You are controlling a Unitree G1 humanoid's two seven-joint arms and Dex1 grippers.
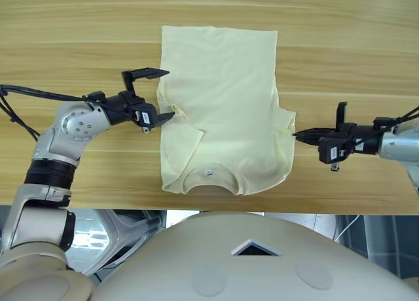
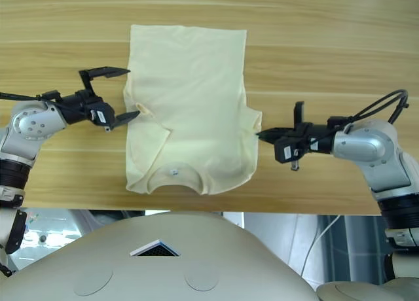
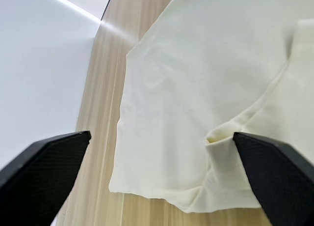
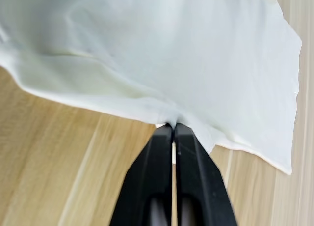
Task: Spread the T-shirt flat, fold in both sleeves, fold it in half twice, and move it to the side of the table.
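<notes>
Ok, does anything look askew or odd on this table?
Nothing spilled or damaged. The T-shirt lies uneven: its right sleeve bulges past the side edge where the shut right tool pinches it, and the left fold runs slanted.

The left arm comes in from the left side of the table (image 1: 78, 26), its left gripper (image 1: 169, 93) spread wide. The right arm comes in slanting down from the right side, its right gripper (image 1: 296, 136) pinched tight on the edge of the T-shirt (image 1: 226, 85).
</notes>
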